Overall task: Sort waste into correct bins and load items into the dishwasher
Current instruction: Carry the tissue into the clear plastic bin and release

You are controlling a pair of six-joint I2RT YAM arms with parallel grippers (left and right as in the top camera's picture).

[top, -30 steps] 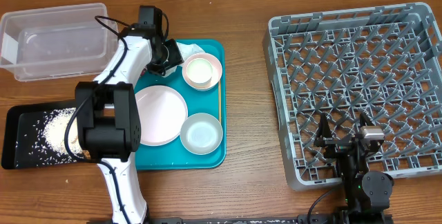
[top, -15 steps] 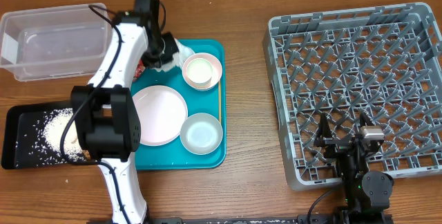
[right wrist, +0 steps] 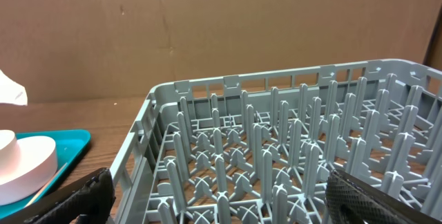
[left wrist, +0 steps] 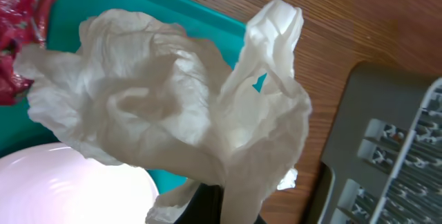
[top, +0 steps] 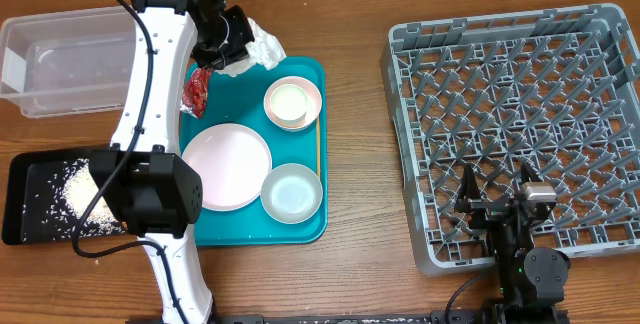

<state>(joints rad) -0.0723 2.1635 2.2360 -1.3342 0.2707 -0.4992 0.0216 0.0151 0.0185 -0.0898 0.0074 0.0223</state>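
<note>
This looks like a robotics lab bench rather than a home kitchen. A bare wood-grain counter (top: 360,164) is backed by plain brown cardboard (right wrist: 207,30). The left arm (top: 150,84) and right arm (top: 530,269) rise from its near edge. A grey dish rack (top: 510,124) and a teal tray (top: 250,226) of tableware sit directly on the counter.

Crumpled white napkin (top: 262,44) gripped aloft, red wrapper (top: 196,92) lying near pink plate (top: 228,164)

No writing, labels or numbers legible — anywhere.
</note>
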